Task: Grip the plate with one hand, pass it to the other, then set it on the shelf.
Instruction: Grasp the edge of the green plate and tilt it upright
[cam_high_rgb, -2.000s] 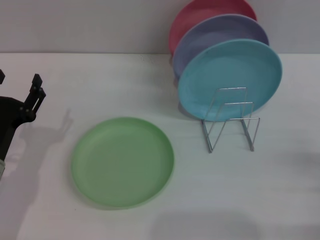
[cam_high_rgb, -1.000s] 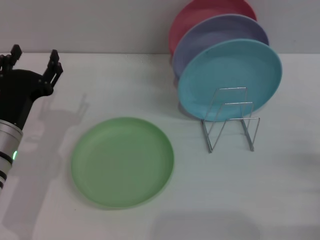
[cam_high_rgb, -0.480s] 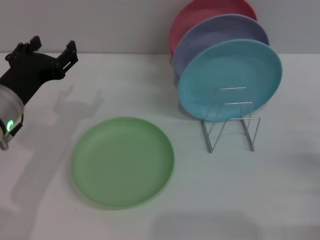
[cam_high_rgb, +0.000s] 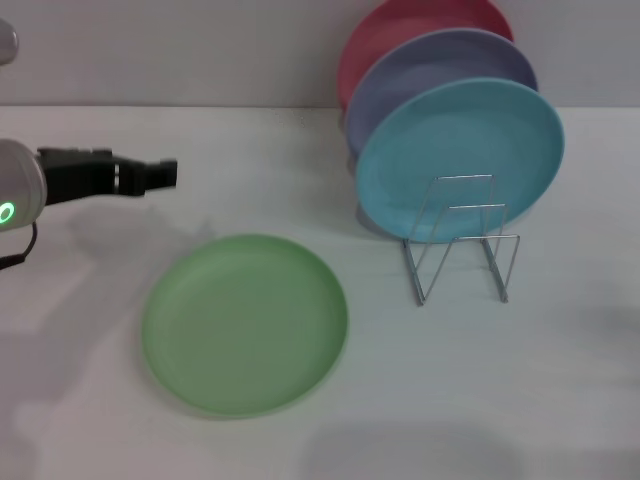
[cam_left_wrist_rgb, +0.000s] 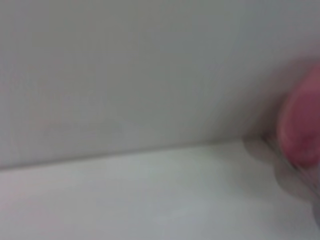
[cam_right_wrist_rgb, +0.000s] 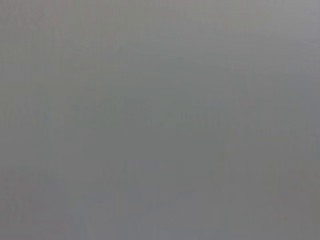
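The light green plate (cam_high_rgb: 245, 322) lies flat on the white table (cam_high_rgb: 560, 380), left of centre. My left gripper (cam_high_rgb: 165, 172), black on a silver wrist with a green ring, reaches in level from the left edge. It hovers above the table beyond the plate's far left rim and is apart from the plate. The silver wire shelf (cam_high_rgb: 462, 245) stands to the right of the plate. My right gripper is out of view; the right wrist view shows only plain grey.
A turquoise plate (cam_high_rgb: 460, 158), a lavender plate (cam_high_rgb: 440, 70) and a pink plate (cam_high_rgb: 420, 25) stand upright in the shelf's rear slots, against the grey wall. The pink plate shows as a blur in the left wrist view (cam_left_wrist_rgb: 300, 125).
My left arm has moved level to the right from the left edge. Its gripper has turned from pointing up to pointing level toward the right. The plates have not moved.
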